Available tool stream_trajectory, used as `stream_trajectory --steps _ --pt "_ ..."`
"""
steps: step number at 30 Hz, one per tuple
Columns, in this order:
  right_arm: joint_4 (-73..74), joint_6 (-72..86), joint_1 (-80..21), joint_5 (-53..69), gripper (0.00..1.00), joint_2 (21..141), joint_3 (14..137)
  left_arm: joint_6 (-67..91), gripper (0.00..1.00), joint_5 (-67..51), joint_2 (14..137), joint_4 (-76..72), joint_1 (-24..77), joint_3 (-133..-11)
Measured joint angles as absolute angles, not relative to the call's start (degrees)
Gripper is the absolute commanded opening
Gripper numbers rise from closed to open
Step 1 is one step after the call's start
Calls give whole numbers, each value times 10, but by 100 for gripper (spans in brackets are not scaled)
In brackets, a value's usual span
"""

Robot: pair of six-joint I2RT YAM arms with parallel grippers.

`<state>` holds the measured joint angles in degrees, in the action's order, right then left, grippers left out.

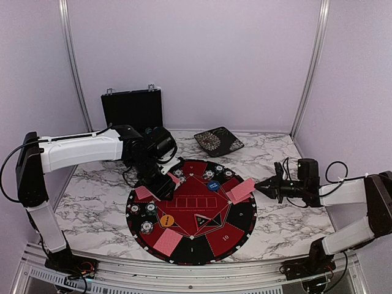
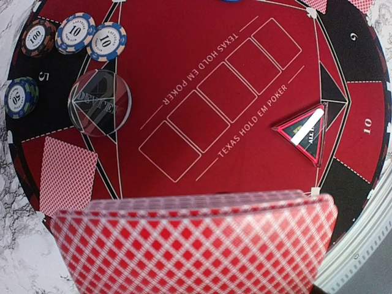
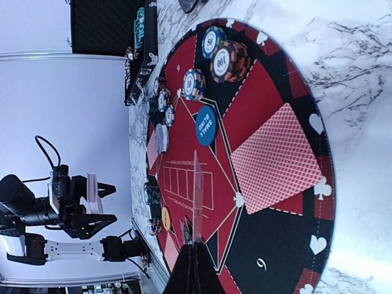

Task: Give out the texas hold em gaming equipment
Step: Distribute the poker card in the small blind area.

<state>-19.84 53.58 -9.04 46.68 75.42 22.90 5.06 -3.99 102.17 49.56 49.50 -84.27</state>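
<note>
Left claw (image 1: 162, 186) grips the deck (image 2: 196, 248), long axis crosswise, above the mat's (image 2: 184, 49) left half; right claw (image 1: 260, 184), pinched shut, sits at its right edge.

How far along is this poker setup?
Roughly midway. Poker chips and the clear dealer button sit on the mat, with red-backed cards at several seats. The left end effector grips the deck; more dealing likely remains, since the centre card boxes are bare.
</note>
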Motion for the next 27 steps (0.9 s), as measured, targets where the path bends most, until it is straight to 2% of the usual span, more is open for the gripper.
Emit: stream_trajectory --steps 27 --pt "-182 442 -78 462 0 877 243 48 39 -43 1022 496 489 -845"
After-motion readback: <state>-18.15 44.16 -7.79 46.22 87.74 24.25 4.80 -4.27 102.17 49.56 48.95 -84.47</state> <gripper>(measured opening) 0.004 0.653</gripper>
